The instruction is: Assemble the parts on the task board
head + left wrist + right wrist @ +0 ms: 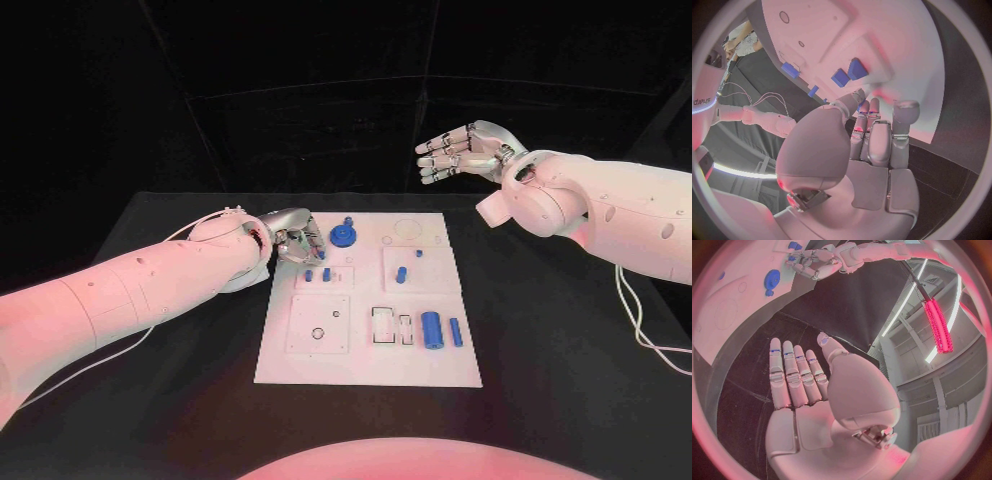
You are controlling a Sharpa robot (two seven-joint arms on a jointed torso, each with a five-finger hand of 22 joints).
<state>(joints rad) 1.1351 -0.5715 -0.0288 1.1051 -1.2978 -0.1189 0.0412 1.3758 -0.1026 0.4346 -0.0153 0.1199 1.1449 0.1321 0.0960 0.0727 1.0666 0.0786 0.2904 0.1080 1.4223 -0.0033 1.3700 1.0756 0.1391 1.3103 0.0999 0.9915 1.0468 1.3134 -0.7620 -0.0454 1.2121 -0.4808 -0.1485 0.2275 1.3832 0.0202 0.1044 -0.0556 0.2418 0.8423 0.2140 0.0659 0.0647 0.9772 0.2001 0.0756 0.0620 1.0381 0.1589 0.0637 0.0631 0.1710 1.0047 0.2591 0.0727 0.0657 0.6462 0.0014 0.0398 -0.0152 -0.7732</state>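
The white task board (368,350) lies in the middle of the black table. A round blue knob (343,235) sits near its far left corner, and two small blue pieces (316,275) stand just below it. Blue cylinders (431,327) lie in the board's near right section. My left hand (296,240) hovers low at the board's far left edge, its fingers (870,135) curled in near the two small blue pieces (848,73), holding nothing. My right hand (464,152) is raised high beyond the board's far right corner, with its fingers (795,372) straight and empty.
Small blue pegs (411,262) stand in the board's upper right section. Bare black table (562,340) surrounds the board on every side. A thin white cable (642,330) hangs beside my right arm. The right wrist view shows the left hand (814,262) beside the blue knob (772,278).
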